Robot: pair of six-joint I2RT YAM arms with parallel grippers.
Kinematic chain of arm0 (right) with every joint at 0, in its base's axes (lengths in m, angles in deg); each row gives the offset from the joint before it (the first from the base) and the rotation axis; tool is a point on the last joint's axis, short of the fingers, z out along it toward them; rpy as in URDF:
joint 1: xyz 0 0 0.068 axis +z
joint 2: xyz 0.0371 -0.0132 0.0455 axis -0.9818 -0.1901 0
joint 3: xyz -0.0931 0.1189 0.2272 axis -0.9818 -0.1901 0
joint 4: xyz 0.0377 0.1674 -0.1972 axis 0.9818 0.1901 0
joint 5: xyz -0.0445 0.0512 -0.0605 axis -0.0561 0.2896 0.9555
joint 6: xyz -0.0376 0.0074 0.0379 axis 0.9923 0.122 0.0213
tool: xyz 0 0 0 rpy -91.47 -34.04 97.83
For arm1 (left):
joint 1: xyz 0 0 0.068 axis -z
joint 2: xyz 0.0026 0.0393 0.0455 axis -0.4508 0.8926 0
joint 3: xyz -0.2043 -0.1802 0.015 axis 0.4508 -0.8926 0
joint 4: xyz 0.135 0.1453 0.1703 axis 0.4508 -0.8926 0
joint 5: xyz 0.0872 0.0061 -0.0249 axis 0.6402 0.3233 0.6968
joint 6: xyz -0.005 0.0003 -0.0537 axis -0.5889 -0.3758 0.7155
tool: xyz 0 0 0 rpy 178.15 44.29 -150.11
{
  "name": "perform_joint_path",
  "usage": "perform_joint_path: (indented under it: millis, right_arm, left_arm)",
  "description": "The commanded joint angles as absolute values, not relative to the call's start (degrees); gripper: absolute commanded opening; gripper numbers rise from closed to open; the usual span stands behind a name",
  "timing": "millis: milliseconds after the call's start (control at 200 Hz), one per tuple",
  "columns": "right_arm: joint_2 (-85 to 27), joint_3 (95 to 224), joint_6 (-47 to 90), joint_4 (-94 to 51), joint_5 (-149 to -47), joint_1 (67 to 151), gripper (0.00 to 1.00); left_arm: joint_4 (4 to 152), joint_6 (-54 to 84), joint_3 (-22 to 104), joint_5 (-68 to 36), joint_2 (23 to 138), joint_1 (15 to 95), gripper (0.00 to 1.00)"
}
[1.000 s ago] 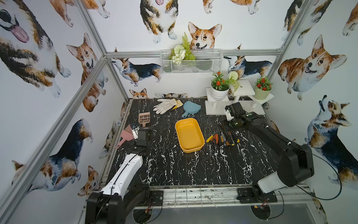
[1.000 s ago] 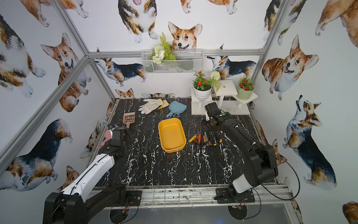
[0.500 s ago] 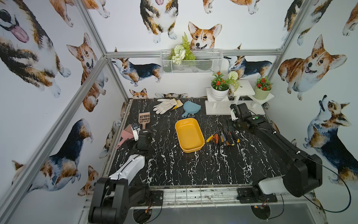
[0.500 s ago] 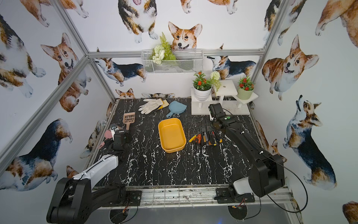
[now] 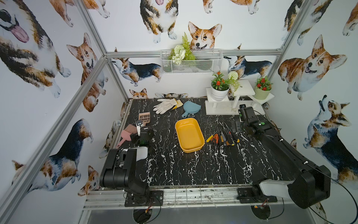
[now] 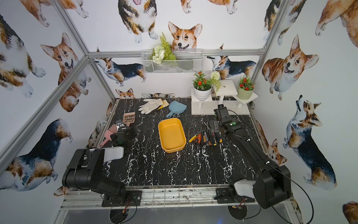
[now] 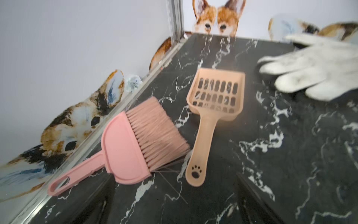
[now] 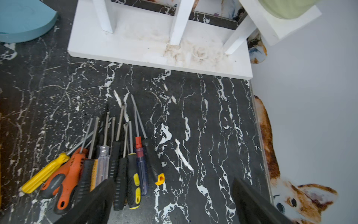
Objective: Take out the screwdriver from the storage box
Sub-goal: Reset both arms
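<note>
So the mustard-yellow storage box (image 5: 189, 133) sits about mid-table on the black marble tabletop (image 5: 193, 170), long side running away from the arms, and only its bare yellow floor shows in both top views. The screwdrivers (image 5: 222, 136) lie in a tight row on the tabletop just right of the box, not touching it. Their handles point toward the front edge and their shafts toward the white plant stand (image 8: 155, 44). The handles are a mix of yellow, orange, clear, black and blue. The right gripper (image 8: 172, 186) is just off the right end of that row with its jaws spread wide and nothing between them. In the wrist view one finger overlaps the handle ends, though I can't tell if it touches. The left gripper (image 7: 175, 186) is way over on the left side, jaws also wide and empty, looking at a pink brush (image 7: 135, 143) and a peach slotted scoop (image 7: 213, 108). A white glove (image 7: 317, 73) lies farther back, and a blue dustpan (image 5: 190, 107) sits behind the box.
</note>
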State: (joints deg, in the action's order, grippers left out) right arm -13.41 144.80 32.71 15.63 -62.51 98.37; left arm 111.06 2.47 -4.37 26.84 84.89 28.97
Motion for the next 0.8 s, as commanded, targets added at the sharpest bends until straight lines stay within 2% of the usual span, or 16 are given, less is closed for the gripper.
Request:
perform_joint_path:
  millis: [0, 205, 295, 345, 400, 450, 796]
  right_arm:
    - [-12.3, 143.8, 34.8, 12.7, -59.6, 97.5, 1.00]
    - [-8.2, 139.9, 36.6, 7.2, -59.7, 97.1, 1.00]
    - [-5.8, 137.1, 36.8, 3.3, -59.9, 97.0, 1.00]
    - [-5.2, 135.4, 36.8, 1.2, -59.4, 97.0, 1.00]
    - [-3.0, 133.1, 36.8, -1.9, -58.4, 96.9, 1.00]
    - [-2.0, 130.5, 37.2, -5.5, -58.6, 96.8, 1.00]
    - [2.4, 115.5, 43.2, -30.4, -61.5, 96.1, 1.00]
  left_arm:
    - [116.9, 1.6, -4.9, 22.2, 84.5, 28.6, 1.00]
    - [127.6, 0.1, -11.3, 17.5, 83.8, 28.2, 1.00]
    - [135.1, -1.8, -12.0, 16.9, 88.4, 28.1, 1.00]
    - [128.7, 0.0, -11.4, 16.0, 86.0, 28.2, 1.00]
    - [133.2, -1.2, -11.9, 16.3, 87.7, 27.9, 1.00]
    - [129.9, -0.2, -11.3, 16.0, 86.7, 28.1, 1.00]
    - [131.3, -0.6, -11.4, 16.0, 87.1, 28.0, 1.00]
